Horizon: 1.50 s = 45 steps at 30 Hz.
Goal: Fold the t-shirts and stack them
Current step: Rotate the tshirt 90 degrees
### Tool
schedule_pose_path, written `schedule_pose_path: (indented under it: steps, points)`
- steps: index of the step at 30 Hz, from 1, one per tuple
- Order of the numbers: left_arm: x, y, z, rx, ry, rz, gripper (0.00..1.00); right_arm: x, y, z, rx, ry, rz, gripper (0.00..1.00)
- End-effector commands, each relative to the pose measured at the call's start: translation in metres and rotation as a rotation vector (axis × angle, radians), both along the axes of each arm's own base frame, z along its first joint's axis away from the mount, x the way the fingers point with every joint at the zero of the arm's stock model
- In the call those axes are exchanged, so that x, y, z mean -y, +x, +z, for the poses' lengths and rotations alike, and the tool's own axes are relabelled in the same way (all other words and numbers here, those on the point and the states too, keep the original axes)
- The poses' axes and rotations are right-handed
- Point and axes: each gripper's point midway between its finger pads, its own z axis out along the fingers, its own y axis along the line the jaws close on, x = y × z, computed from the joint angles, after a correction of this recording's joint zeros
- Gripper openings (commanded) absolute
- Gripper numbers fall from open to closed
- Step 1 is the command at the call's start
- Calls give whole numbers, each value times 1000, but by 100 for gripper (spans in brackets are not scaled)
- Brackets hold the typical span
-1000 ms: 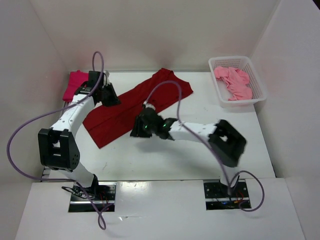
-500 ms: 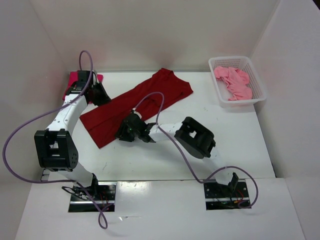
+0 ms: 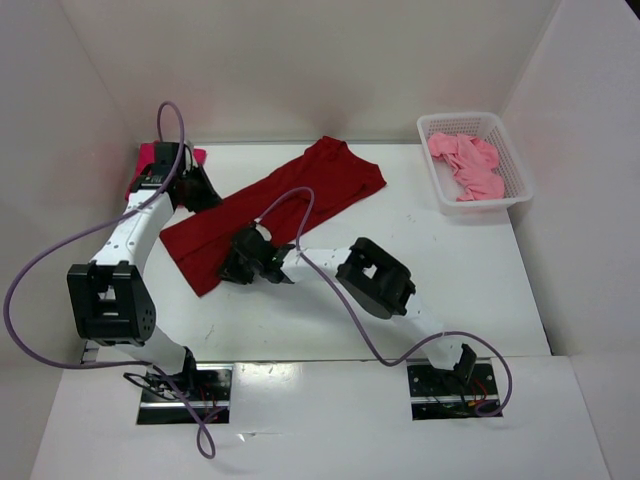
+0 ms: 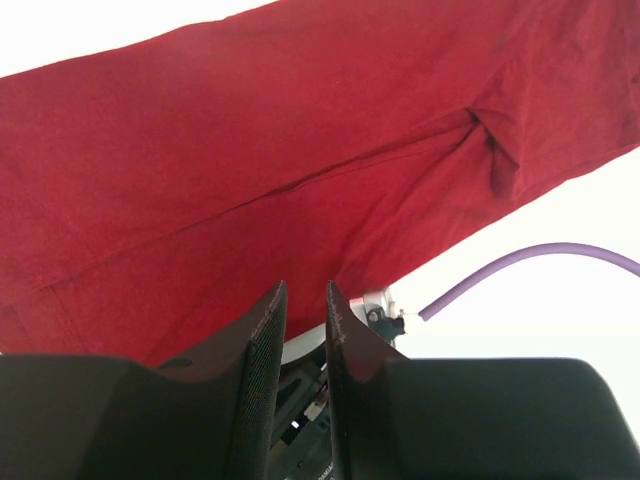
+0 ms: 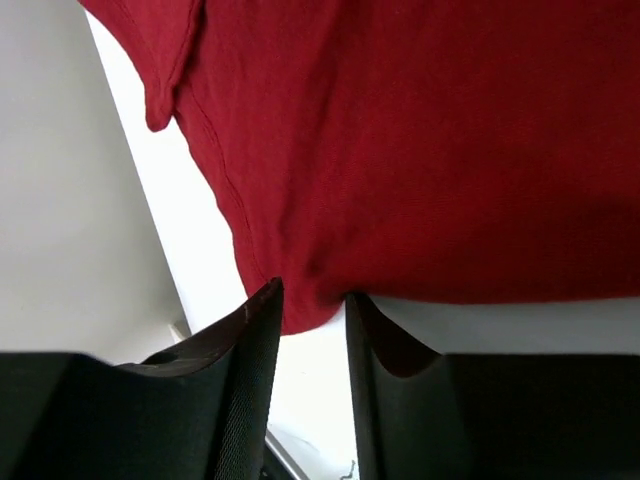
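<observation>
- Right gripper [image 5: 312, 292]: parted, straddling hem of dark red cloth t-shirt [image 3: 290, 195].
- Left gripper [image 4: 305, 287]: narrowly parted over same shirt's far end.
- Crimson-pink cloth t-shirt [image 3: 150, 160] just beyond left gripper; light pink one [image 3: 465, 165] in white mesh basket [image 3: 515, 170].

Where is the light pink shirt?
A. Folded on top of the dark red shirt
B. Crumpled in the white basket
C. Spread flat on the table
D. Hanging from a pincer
B: the light pink shirt lies bunched up inside the basket at the table's far right corner.
</observation>
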Motion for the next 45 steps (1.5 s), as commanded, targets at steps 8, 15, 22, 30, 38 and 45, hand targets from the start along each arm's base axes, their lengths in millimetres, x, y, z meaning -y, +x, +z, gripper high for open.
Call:
schedule_pose_path:
  steps: [8,15,22,30,38,45]
  points:
    - [8,-8,24,82,-31,-27,31,29,1,-41,-139,-159,-70,0]
    - [24,0,8,63,17,-86,34,113,-34,-17,-42,-227,-3,0]
    - [76,31,-19,31,15,-210,45,241,-95,-23,-122,-340,-14,0]
    - [118,104,-42,85,17,-263,65,299,-123,-2,-163,-346,-78,4]
    - [143,165,-93,85,24,-305,68,339,-122,29,-140,-305,-170,41]
    - [162,199,-114,109,3,-331,54,329,-118,46,-94,-252,-122,41]
